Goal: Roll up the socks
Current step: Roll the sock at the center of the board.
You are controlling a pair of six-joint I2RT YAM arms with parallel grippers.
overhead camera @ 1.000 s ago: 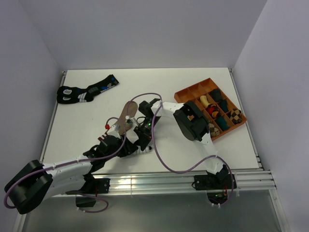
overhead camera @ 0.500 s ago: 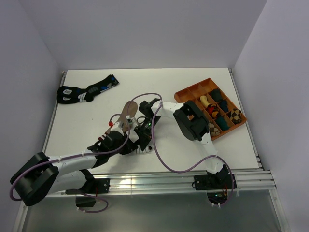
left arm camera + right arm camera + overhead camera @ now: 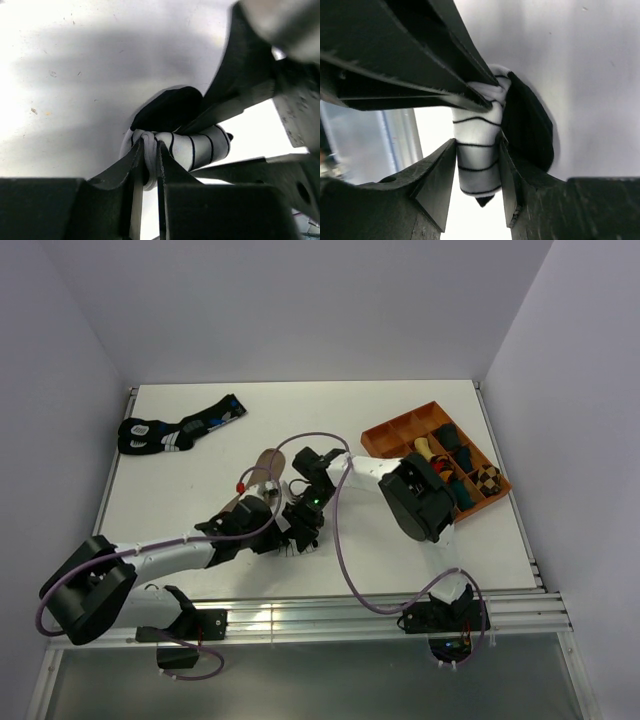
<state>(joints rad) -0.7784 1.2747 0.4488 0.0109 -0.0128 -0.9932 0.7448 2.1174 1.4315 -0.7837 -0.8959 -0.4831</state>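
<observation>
The socks lie between the two arms at the table's front middle. The white sock with thin black stripes (image 3: 200, 150) (image 3: 477, 167) is bunched into a short roll with its black part (image 3: 167, 107) beside it. My left gripper (image 3: 149, 147) (image 3: 278, 536) is shut on a fold at the roll's end. My right gripper (image 3: 477, 141) (image 3: 297, 537) straddles the same roll from the other side, jaws parted, pads against its sides without a visible squeeze. The tan-brown sock (image 3: 262, 464) trails away behind the grippers, mostly hidden by them.
A pair of black socks with blue and white marks (image 3: 180, 428) lies at the back left. An orange divided tray (image 3: 385, 436) with several rolled bundles stands on the right. The aluminium rail (image 3: 340, 605) runs along the near edge; walls enclose three sides.
My left gripper has shut on the striped roll's end. The right gripper's jaws have widened around the roll, and the right arm's elbow has shifted right.
</observation>
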